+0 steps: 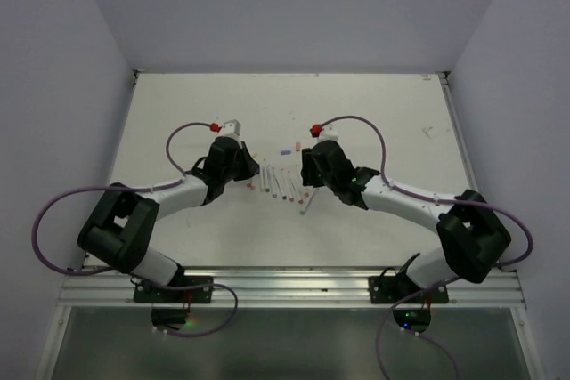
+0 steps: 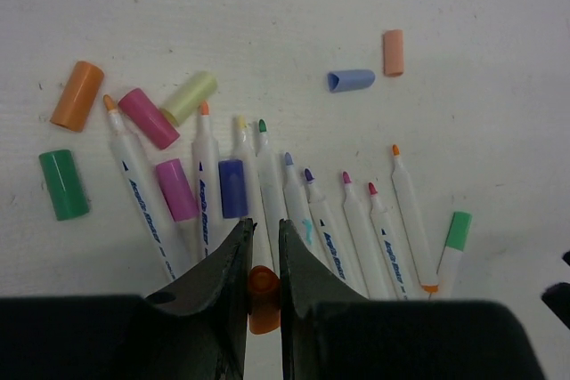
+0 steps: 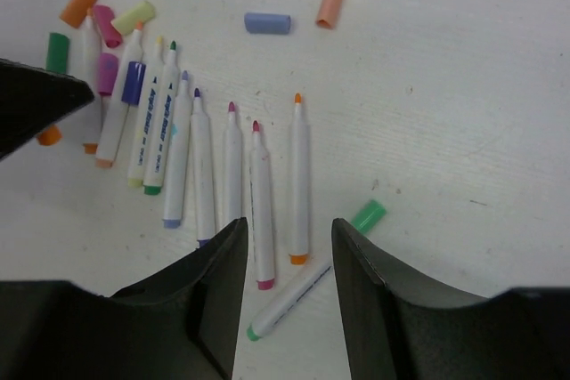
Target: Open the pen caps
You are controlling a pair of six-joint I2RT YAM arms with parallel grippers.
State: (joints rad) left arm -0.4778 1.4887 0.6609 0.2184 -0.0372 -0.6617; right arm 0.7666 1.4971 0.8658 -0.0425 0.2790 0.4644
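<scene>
Between left tool (image 2: 264,229) tips, 1 orange cap (image 2: 264,298) pinched, other caps (image 2: 148,117) scattered beyond.

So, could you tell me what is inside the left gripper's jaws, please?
An orange cap sits between the left gripper's shut jaws; they cover its sides and the nearby pen barrels' lower ends.

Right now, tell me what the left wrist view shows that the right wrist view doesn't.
Only the left wrist view: the left gripper shut on an orange piece, seen close up; cap or pen end, I cannot tell. Only the right wrist view: the right gripper open, and the green-capped pen at full length. Both: the row of uncapped pens, plus loose caps, including the blue cap and the peach cap lying apart from the rest.
</scene>
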